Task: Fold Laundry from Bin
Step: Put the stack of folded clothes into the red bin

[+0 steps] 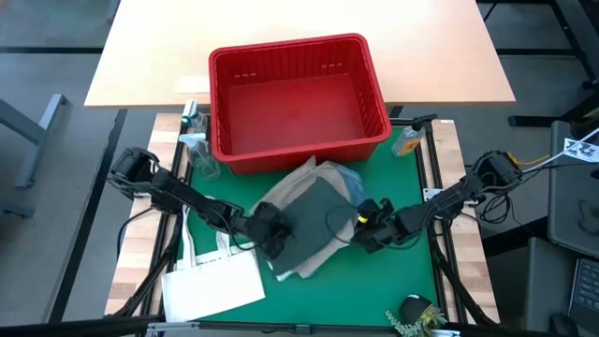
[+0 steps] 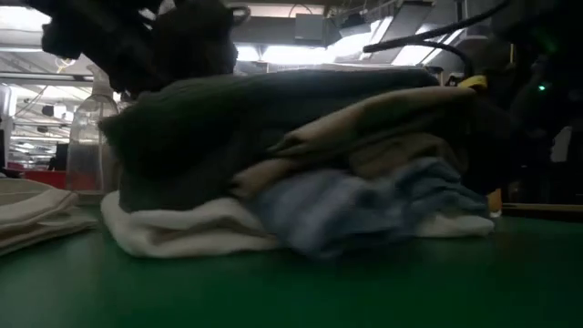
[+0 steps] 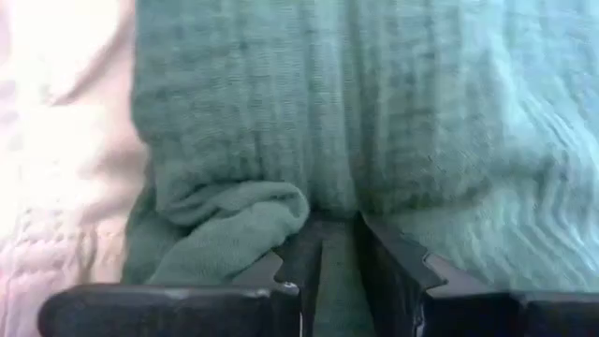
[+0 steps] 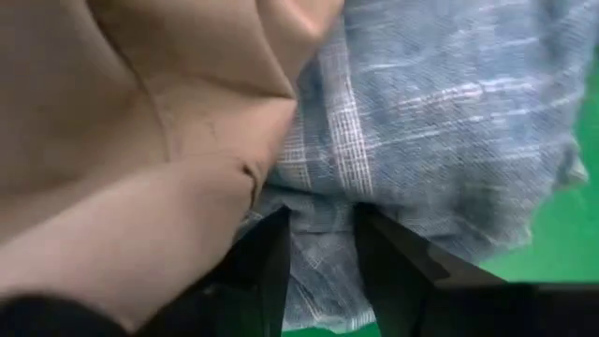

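A stack of laundry (image 1: 314,220) lies on the green mat in front of the bin (image 1: 285,49), which is red with a bare floor. In the low view the dark green piece (image 2: 228,128) is on top, with beige (image 2: 383,128) and blue-and-white (image 2: 364,205) below it, and white (image 2: 182,228) resting on the mat. My left gripper (image 1: 271,234) is at the stack's left side and shut on the green cloth. My right gripper (image 1: 367,227) is at its right side and shut on the blue-and-white cloth. My left gripper has dark green cloth (image 3: 337,211) between its two fingers at the stack's left edge, beside a bunched fold (image 3: 234,220). It comes in slanting down from the table's left. The stack rests on the mat. My right gripper has the blue-and-white cloth (image 4: 323,211) between its fingers at the stack's right edge, just under the beige layer (image 4: 187,187). It slants down from the table's right. The cloth lies slack with the stack on the mat.
A white tote bag (image 1: 213,281) lies near left on the mat. A clear spray bottle (image 1: 197,140) stands left of the bin and an orange bottle (image 1: 408,140) right of it. A small plant-like thing (image 1: 416,314) sits near right. A wooden tabletop (image 1: 299,23) lies beyond.
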`<state>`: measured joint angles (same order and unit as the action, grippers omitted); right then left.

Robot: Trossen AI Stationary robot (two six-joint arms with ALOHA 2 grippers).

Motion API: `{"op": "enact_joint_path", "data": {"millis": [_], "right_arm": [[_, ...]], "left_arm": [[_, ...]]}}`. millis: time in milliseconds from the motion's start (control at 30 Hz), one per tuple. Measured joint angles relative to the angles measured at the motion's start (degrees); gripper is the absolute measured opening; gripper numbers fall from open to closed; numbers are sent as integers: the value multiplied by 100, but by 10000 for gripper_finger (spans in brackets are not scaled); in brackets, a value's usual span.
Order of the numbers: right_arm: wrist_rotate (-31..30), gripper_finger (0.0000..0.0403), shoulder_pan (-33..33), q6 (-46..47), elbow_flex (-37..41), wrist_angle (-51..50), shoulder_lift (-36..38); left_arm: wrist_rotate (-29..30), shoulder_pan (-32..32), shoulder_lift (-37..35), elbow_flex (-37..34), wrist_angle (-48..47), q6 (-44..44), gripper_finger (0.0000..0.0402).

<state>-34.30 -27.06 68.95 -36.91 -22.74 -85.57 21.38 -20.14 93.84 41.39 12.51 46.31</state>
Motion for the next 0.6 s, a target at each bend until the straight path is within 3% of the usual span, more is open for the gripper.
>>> {"op": "enact_joint_path", "data": {"millis": [400,600], "right_arm": [[118,124,4,-343,-1161,-2834,792],[413,124,4,-862,-2024,-3258,901]], "left_arm": [[-31,-454,-189,-7,786,-10,70],[8,-487,-597,-7,779,-236,70]]}}
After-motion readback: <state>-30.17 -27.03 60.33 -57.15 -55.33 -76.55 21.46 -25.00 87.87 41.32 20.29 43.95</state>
